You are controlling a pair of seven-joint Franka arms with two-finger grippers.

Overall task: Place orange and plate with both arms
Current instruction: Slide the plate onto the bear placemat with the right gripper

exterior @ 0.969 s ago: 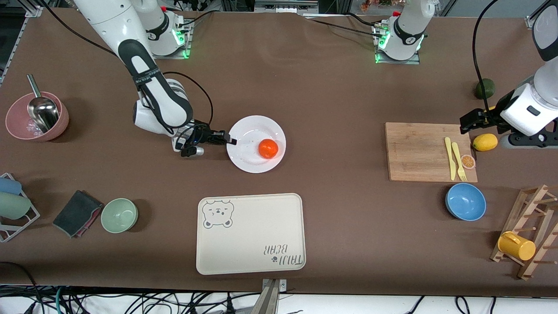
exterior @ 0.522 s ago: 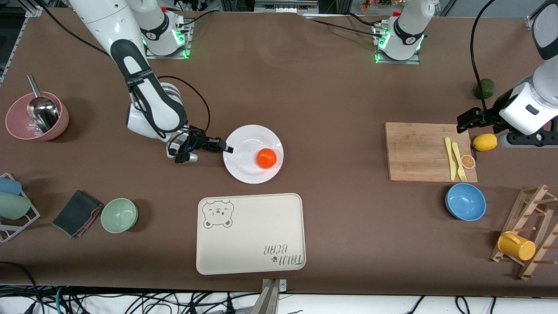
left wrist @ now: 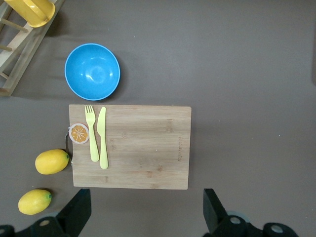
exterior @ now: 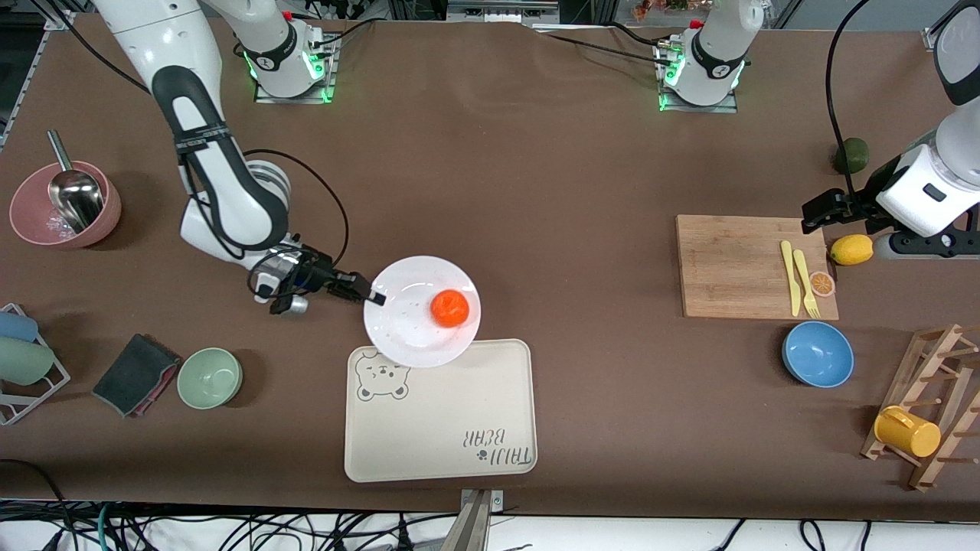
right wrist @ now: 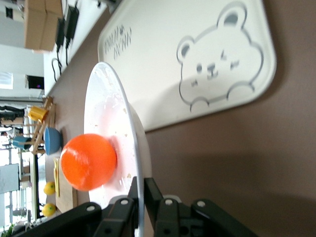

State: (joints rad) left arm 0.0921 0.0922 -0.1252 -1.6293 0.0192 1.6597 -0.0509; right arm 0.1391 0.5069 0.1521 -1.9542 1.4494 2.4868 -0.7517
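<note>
Partly hidden tray (exterior: 440,413) under plate (exterior: 406,329), right claw (exterior: 374,298) clamping its rim, left claw (exterior: 811,216) released

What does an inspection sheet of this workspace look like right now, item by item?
Surface: brown table.
Job's things: orange on white plate, carried over the bear tray's edge.
Clutter: cutting board with fork, knife, orange slice; lemons, blue bowl, green bowl, pink bowl with scoop, cloth, mug rack.
Grippers: right gripper shut on the plate's rim; left gripper open, waiting over the cutting board.
Cables: black cable on each arm.
Surroundings: wires along the table's front edge.
</note>
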